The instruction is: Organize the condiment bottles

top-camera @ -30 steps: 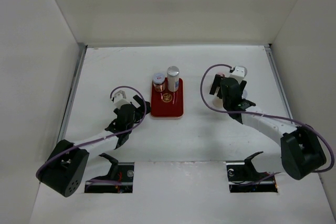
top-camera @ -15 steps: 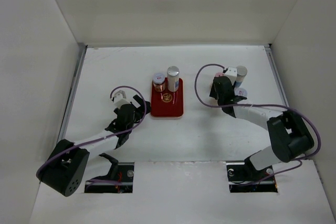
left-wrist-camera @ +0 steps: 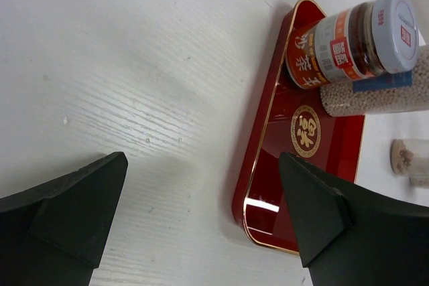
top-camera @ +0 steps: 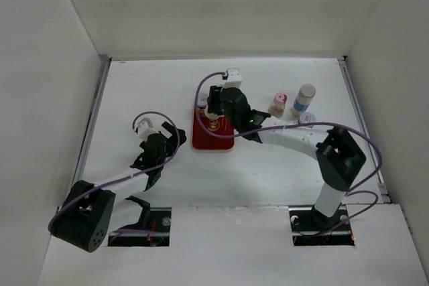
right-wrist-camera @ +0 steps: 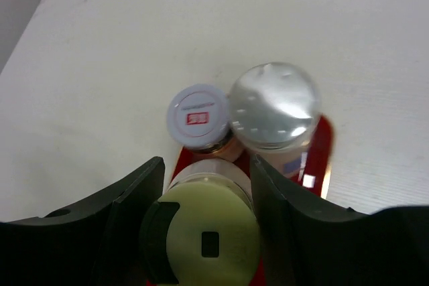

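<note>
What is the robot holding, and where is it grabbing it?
The right gripper holds the yellow-green-capped bottle by its sides, near the top. The left gripper holds nothing.

A flat red tray (top-camera: 213, 141) with a thin gold rim and a round gold emblem (left-wrist-camera: 306, 131) is lying near the middle of the white table (top-camera: 147, 85), white walls enclosing it.

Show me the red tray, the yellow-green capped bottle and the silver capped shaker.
red tray (left-wrist-camera: 281, 108): left wrist view, bare floor beside the gold emblem.
yellow-green capped bottle (right-wrist-camera: 208, 232): right wrist view, top of its cap.
silver capped shaker (right-wrist-camera: 275, 105): right wrist view, top of its cap.
</note>
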`<state>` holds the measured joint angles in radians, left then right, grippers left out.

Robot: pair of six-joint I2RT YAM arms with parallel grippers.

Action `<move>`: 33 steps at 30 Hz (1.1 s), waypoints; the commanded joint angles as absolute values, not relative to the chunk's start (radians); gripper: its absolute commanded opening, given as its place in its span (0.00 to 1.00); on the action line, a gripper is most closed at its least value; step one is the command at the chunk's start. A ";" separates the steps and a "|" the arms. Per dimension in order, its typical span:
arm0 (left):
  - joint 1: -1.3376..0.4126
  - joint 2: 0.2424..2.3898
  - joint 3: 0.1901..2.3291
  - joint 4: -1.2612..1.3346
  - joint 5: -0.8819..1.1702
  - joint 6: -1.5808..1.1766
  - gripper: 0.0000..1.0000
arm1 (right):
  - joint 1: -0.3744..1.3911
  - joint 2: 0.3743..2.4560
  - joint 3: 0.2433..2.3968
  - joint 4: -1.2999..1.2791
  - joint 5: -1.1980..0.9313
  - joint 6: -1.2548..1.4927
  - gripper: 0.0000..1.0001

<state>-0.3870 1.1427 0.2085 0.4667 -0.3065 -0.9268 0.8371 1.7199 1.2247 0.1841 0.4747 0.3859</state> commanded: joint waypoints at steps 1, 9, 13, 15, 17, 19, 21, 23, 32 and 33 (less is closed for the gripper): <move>-0.364 1.141 0.193 0.520 -0.268 -0.954 1.00 | 0.881 1.819 1.333 0.196 0.431 0.371 0.47; -0.347 1.147 0.190 0.531 -0.252 -0.957 1.00 | 0.897 1.979 1.422 0.198 0.451 0.350 0.50; -0.355 1.138 0.189 0.537 -0.252 -0.957 1.00 | 0.906 1.996 1.417 0.202 0.456 0.348 0.70; -0.355 1.154 0.190 0.541 -0.249 -0.957 1.00 | 0.910 1.973 1.413 0.195 0.437 0.354 0.80; -0.350 1.141 0.186 0.541 -0.247 -0.957 1.00 | 0.912 1.930 1.396 0.192 0.417 0.351 0.86; -0.357 1.141 0.189 0.541 -0.253 -0.956 1.00 | 0.912 1.864 1.361 0.186 0.414 0.351 0.88; -0.358 1.157 0.192 0.541 -0.253 -0.956 1.00 | 0.912 1.797 1.315 0.186 0.416 0.356 0.88; -0.355 1.151 0.189 0.541 -0.247 -0.956 1.00 | 0.909 1.705 1.240 0.195 0.423 0.357 0.88; -0.370 1.158 0.195 0.551 -0.244 -0.956 1.00 | 0.621 1.361 0.881 0.216 0.541 0.379 0.86; -0.372 1.170 0.198 0.554 -0.244 -0.956 1.00 | 0.573 1.341 0.861 0.213 0.552 0.382 0.87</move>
<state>-0.3634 1.1610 0.1936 0.4950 -0.2497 -0.9493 0.6590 1.3777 0.9237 0.1955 0.4816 0.3664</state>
